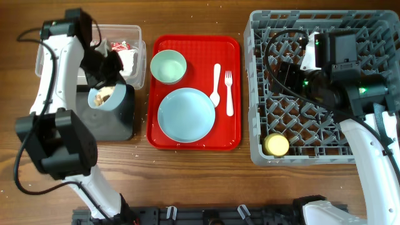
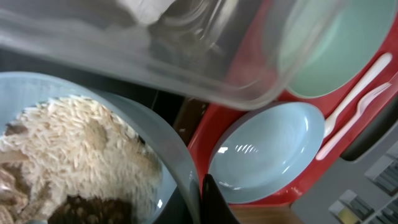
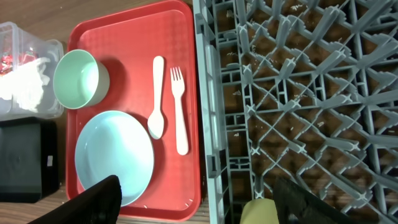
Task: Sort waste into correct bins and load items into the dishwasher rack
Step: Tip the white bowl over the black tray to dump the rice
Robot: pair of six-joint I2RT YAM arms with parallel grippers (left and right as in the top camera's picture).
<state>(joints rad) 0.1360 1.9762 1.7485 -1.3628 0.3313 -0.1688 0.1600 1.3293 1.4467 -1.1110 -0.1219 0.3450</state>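
- The yellow cup stands in the near left corner of the dishwasher rack, which sits on the bench.
- The right gripper hangs over the rack with its fingers spread wide and nothing between them.
- The black tray lies at the left. The bowl of scraps hangs tilted above its far end.
- The left gripper is clamped on that bowl's rim, with whitish-brown food scraps heaped inside.
- The light blue plate lies on the near half of the red serving tray.
- The white spoon and fork lie side by side along the tray's right edge.
- The empty bowl stands upright in the tray's far left corner.
- The clear tub is farthest, holding the red wrapper and the white napkin.
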